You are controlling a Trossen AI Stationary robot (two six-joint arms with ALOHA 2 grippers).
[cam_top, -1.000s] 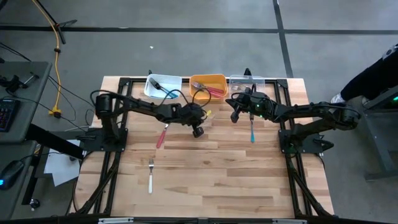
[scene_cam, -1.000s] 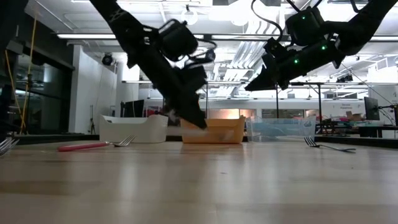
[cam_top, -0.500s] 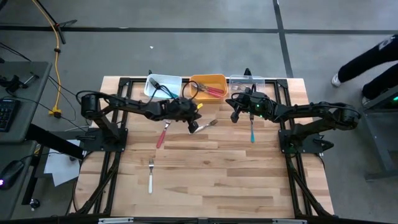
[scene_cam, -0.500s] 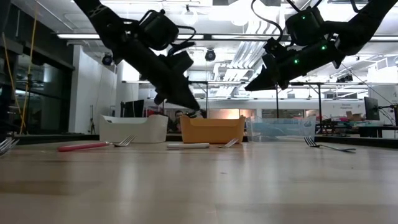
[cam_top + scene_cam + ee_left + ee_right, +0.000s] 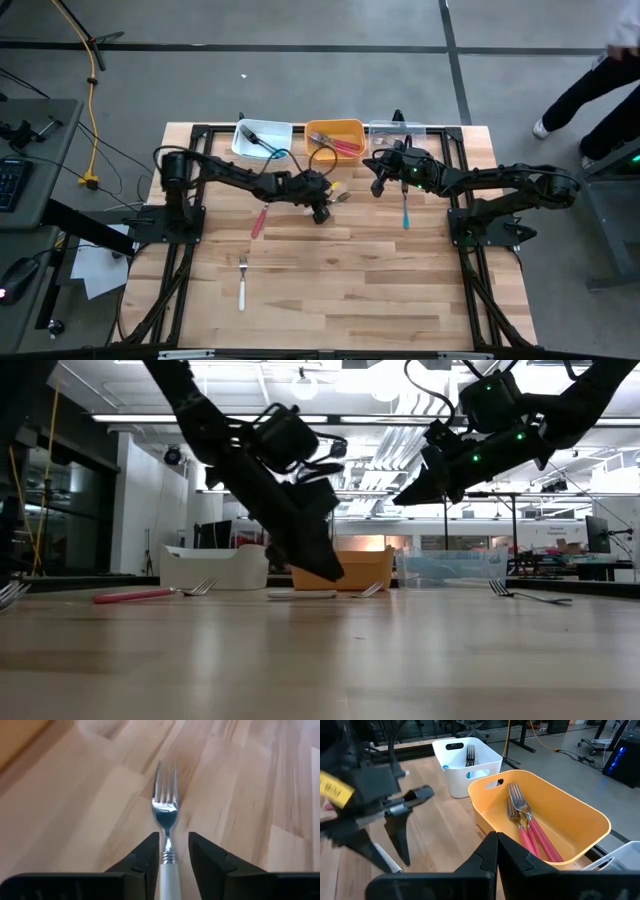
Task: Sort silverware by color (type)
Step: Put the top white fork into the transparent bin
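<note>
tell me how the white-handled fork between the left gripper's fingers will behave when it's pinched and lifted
The fork looks like rigid metal with a slim smooth handle, so it probably won't bend but may slip or swivel between the left gripper fingers. The grip sits near the neck, so the handle end may droop. Lying flat on the table, it seems unlikely to roll.

One camera looks straight down on my whole table (image 5: 330, 290); another sits level at tabletop height. My wrist cameras peer close; the right shares the orange bin (image 5: 580, 827) with both.
</note>
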